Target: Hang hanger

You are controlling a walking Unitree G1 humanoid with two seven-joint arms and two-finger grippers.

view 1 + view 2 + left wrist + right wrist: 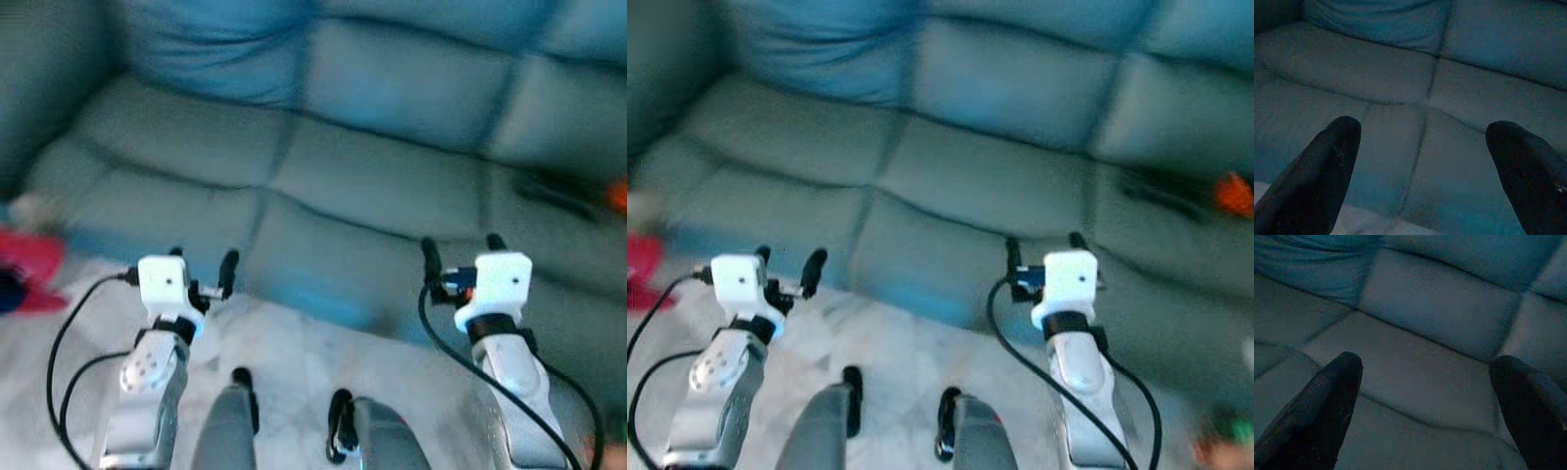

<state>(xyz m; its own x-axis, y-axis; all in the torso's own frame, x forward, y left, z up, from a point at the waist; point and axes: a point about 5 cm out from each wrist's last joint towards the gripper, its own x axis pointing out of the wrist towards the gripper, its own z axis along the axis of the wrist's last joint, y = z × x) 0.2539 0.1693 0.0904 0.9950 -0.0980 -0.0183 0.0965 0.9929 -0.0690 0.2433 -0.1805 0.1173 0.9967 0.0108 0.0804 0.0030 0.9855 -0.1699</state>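
Observation:
A dark thin object [1161, 191] lies on the sofa seat at the right; it is too blurred to identify as the hanger. My left gripper [203, 262] is held up in front of the sofa's front edge, open, with nothing between its fingers. My right gripper [462, 251] is raised the same way over the seat edge further right, open and empty. The left wrist view looks between its two black fingers [1327, 161] at seat cushions. The right wrist view looks past its fingers [1322, 401] at the seat and backrest.
A blue-grey sofa [372, 166] spans the whole view, with its left armrest [39, 88] at the far left. An orange thing [1234, 193] sits beside the dark object. A red thing [29, 269] lies on the pale floor [294, 362] at the left. The eye views are blurred.

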